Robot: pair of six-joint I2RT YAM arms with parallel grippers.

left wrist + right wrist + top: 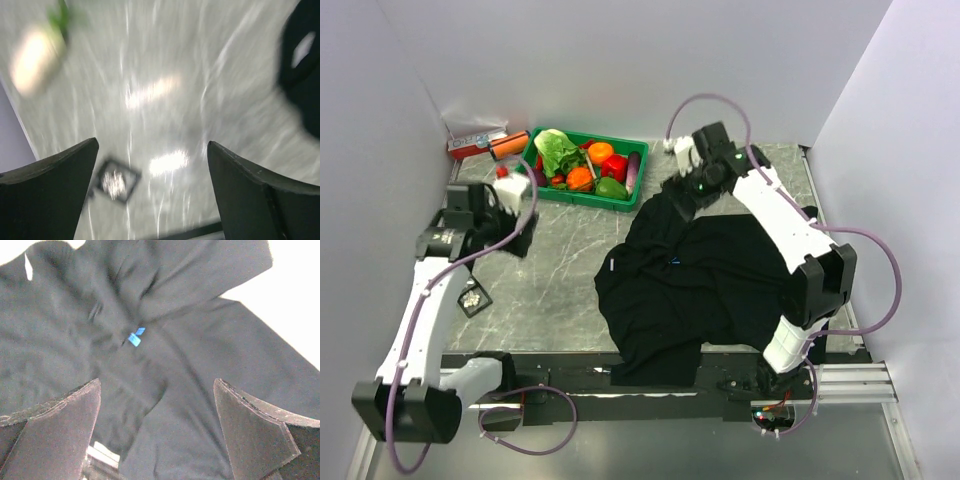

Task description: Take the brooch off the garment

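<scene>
Two open, empty pincers: left gripper [152, 145], right gripper [157, 382]. Brooch [471, 297] seemingly lies on black pad [132, 176], off garment [720, 270]; task looks done.

Bare tabletop [560, 270] left of garment [720, 280]

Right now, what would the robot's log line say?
left gripper open over table | right gripper open over shirt | brooch on dark square, off shirt

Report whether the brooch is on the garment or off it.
Off. The brooch sits on a small black square on the table, clear of the garment.
</scene>
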